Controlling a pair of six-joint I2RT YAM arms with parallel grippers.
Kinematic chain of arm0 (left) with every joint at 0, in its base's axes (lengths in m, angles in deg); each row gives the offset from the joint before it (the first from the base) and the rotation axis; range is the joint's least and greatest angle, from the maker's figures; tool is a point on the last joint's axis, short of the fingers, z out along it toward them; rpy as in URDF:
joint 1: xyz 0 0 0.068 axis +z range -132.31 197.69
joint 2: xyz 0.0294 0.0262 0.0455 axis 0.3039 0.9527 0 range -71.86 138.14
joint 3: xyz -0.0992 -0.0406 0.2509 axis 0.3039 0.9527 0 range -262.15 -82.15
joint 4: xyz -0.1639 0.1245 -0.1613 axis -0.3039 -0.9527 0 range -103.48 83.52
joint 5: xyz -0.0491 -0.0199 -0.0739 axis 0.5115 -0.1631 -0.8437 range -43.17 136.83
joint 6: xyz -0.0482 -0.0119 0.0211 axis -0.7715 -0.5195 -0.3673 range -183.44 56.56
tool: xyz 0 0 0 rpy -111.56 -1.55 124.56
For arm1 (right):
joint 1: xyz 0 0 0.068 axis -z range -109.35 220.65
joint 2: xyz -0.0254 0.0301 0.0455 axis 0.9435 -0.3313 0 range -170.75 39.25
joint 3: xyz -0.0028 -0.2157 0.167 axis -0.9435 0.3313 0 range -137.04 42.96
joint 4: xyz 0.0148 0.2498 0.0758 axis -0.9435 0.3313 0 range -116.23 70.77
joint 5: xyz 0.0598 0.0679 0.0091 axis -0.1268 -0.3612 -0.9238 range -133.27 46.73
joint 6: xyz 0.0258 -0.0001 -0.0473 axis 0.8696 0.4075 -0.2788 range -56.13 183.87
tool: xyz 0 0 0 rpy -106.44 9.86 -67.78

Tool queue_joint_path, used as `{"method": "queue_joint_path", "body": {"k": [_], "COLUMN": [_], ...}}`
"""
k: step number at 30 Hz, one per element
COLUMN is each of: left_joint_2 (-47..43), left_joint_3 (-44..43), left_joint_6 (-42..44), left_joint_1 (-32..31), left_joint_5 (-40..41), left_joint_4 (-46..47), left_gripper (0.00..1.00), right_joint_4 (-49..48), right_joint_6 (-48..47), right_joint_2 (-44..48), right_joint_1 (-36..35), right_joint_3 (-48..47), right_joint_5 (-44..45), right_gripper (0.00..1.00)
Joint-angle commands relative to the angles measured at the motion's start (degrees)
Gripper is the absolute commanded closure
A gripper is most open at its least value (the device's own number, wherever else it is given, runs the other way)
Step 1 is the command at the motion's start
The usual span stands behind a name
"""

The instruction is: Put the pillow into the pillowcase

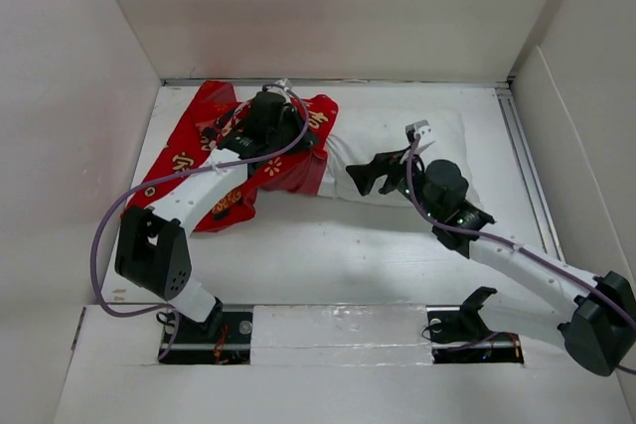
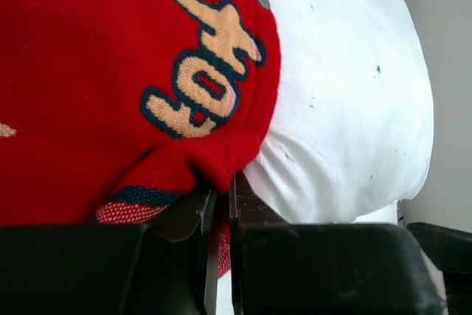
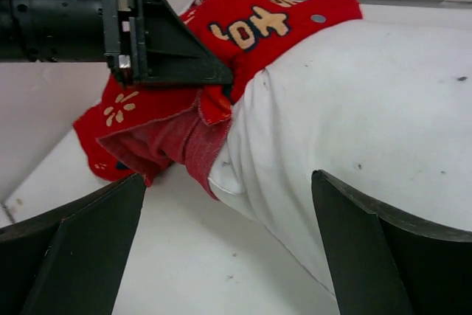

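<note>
The red pillowcase (image 1: 194, 161) with gold motifs lies at the back left of the table. The white pillow (image 1: 393, 131) lies to its right, with its left end tucked under the case's open edge. My left gripper (image 1: 298, 146) is shut on that red edge (image 2: 220, 182), holding it against the pillow (image 2: 346, 108). The right wrist view shows the left gripper (image 3: 210, 82) pinching the case (image 3: 251, 20) where it meets the pillow (image 3: 369, 108). My right gripper (image 1: 383, 168) stands open at the pillow's near side. Its fingers (image 3: 74, 256) are wide apart and hold nothing.
White walls enclose the table on the left, back and right. A metal rail (image 1: 522, 166) runs along the right side. A purple cable (image 1: 104, 235) loops off the left arm. Black mounts (image 1: 465, 317) sit at the near edge.
</note>
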Motion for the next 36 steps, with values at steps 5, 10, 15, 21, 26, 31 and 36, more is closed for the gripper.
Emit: {"method": "queue_joint_path", "body": {"k": [5,10,15,21,26,31,36], "left_joint_2": [-3.38,-3.91,-4.97,-4.97,-4.27,0.48,5.66], "left_joint_3": [-2.24,-4.08,-6.1,-7.77,-7.77,-9.36,-11.89], "left_joint_6": [4.01,4.63,5.24,5.24,5.24,4.46,2.34], "left_joint_1": [0.15,0.15,0.15,0.15,-1.33,-2.66,-7.48], "left_joint_5": [-1.78,-3.28,-3.8,-8.37,-9.87,-12.07,-13.75], "left_joint_4": [0.88,-0.52,-1.67,-2.29,-2.29,-2.38,-0.43], "left_gripper": [1.0,1.0,1.0,1.0,1.0,1.0,1.0], "right_joint_4": [17.37,17.38,10.01,-0.8,-0.81,-7.74,-8.28], "right_joint_6": [-9.03,-13.77,-16.86,-11.77,-7.01,1.85,4.24], "right_joint_2": [-5.85,-12.46,-23.67,-31.98,-31.9,-23.03,-21.78], "right_joint_1": [-3.46,-10.92,-11.46,-8.57,-4.18,1.97,3.82], "right_joint_3": [-8.71,-11.26,-13.63,-17.85,-23.91,-23.13,-24.36], "right_joint_5": [8.51,18.93,25.46,36.81,24.55,-4.46,-11.96], "right_gripper": [0.0,0.0,0.0,0.11,1.0,1.0,1.0]}}
